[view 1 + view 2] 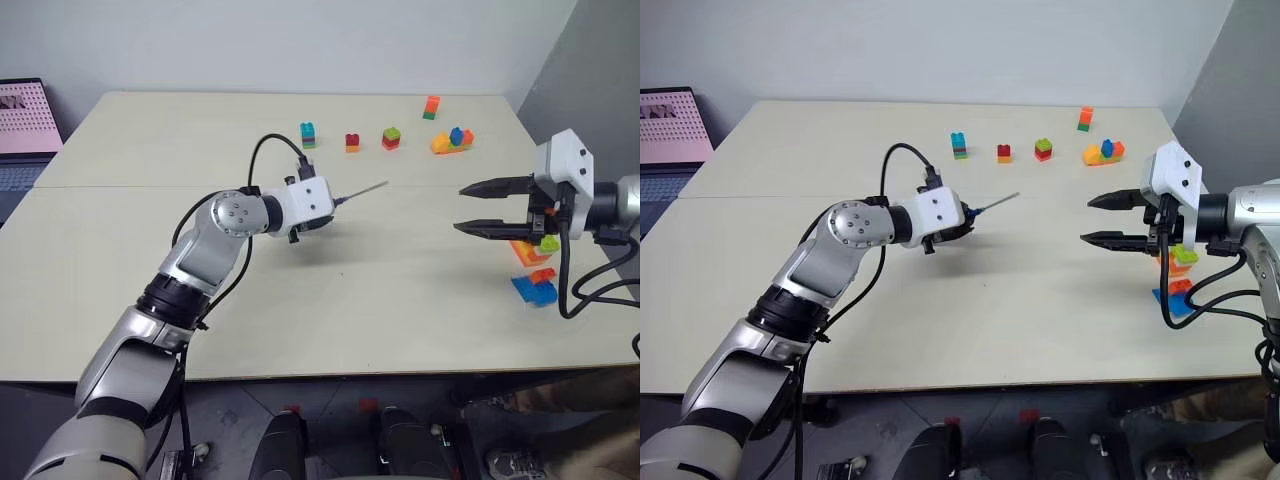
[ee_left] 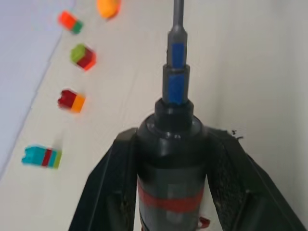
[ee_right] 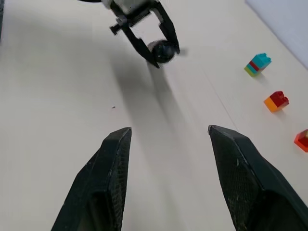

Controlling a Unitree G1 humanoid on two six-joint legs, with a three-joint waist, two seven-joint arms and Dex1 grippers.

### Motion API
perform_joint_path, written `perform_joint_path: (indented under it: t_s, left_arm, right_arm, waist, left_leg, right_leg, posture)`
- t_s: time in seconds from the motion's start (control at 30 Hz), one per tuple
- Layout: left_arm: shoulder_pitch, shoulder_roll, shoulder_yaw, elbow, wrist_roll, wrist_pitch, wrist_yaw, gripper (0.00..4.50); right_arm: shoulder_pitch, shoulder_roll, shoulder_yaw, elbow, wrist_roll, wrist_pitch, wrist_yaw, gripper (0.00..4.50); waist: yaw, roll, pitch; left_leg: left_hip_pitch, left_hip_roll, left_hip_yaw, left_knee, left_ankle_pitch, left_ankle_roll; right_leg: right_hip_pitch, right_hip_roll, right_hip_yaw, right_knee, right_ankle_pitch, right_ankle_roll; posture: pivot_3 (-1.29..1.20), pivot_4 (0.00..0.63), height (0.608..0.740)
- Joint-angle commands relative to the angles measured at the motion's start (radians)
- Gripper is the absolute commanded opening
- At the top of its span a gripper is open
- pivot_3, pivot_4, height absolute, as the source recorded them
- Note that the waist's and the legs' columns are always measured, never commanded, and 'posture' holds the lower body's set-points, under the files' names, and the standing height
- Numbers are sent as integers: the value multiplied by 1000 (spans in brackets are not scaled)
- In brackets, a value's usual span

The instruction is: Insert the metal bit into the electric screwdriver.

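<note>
The electric screwdriver (image 2: pixel 171 159) is being held clamped between the two black fingers of the left gripper (image 1: pixel 318 217), near the middle of the left eye view, above the pale table (image 1: pixel 400 300). In the left wrist view its black body with a red band is being squeezed from both sides by the fingers (image 2: pixel 108 187). The metal bit (image 1: pixel 366 191) is seated in the screwdriver's tip and is being pointed up and to the right, toward the middle of the table.

At the right of the frame, the right gripper (image 1: pixel 482 207) is being held with its fingers apart and nothing between them, well apart from the bit.

Small stacks of coloured blocks (image 1: pixel 390 138) are lying along the upper part of the table, and more blocks (image 1: pixel 533 288) are lying behind the right gripper near the right edge.
</note>
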Motion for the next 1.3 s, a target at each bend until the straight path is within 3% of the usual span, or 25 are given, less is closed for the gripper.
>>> perform_joint_path:
  t_s: [0.03, 0.2, 0.47, 0.53, 0.73, 0.83, 1.0, 1.13, 1.3]
  left_arm:
    - [-73, -31, -69, 192, 92, -160, -55, 1643]
    - [-139, -144, -133, 406, 165, -273, -92, 1642]
    - [-166, -197, -118, 524, 205, -338, -129, 1642]
    - [-172, -204, -106, 532, 206, -336, -127, 2354]
    - [-167, -186, -42, 474, 171, -315, -168, 3629]
    - [-142, -143, 43, 367, 95, -262, -203, 4322]
    - [-65, -40, 186, 131, -34, -52, -273, 4322]
    - [156, 176, 318, -219, -200, 87, -440, 4322]
    - [354, 322, 429, -446, -313, 271, -473, 4322]
  right_arm:
    - [26, -38, -39, -94, 26, 32, -22, 2649]
    - [110, -25, -50, -140, 39, 36, -55, 2649]
    - [138, -19, -57, -192, 81, 59, -99, 2649]
    - [132, -18, -49, -194, 88, 63, -107, 2649]
    - [104, -13, -23, -184, 92, 73, -121, 2649]
    - [93, -10, -16, -176, 89, 78, -127, 2649]
    - [114, -15, -21, -168, 76, 77, -143, 2649]
    - [161, -18, -47, -164, 78, 82, -159, 2649]
    - [209, -28, -80, -161, 87, 83, -163, 2649]
  waist:
    - [-4, 0, 0]
    - [-1, 0, 0]
    - [0, 1, -1]
    - [0, 1, -1]
    - [-1, 1, -1]
    - [-2, 1, -1]
    - [-2, 1, 0]
    - [-11, 1, -1]
    - [-1, 1, 0]
  left_leg:
    - [0, 0, 0, 0, 0, 0]
    - [1, 0, 0, 1, 0, 0]
    - [0, 0, 0, 1, 0, 0]
    - [0, 0, 1, 1, 0, 0]
    - [0, 0, 0, 2, 0, 0]
    - [0, 0, 0, 1, 0, 0]
    - [-2, 0, 0, 1, 0, 0]
    - [-2, 1, 0, 1, 0, 0]
    - [-1, 1, 0, 1, 0, 0]
  right_leg:
    - [0, 0, 0, 0, 0, 0]
    - [1, 0, 1, 1, -2, -4]
    - [0, 0, 1, 1, 0, 1]
    - [1, 0, 1, 1, 0, 1]
    - [1, 0, 1, 1, 0, 1]
    - [0, 0, 1, 2, 0, 1]
    - [-2, 0, 0, 2, 0, 1]
    - [-2, 0, 1, 2, 0, 1]
    - [-1, 0, 0, 3, 0, 0]
  posture:
    - [0, 150, 740]
    - [0, 150, 740]
    - [0, 150, 740]
    - [0, 150, 740]
    - [0, 150, 740]
    - [0, 150, 740]
    - [0, 150, 740]
    - [0, 150, 740]
    - [0, 150, 740]
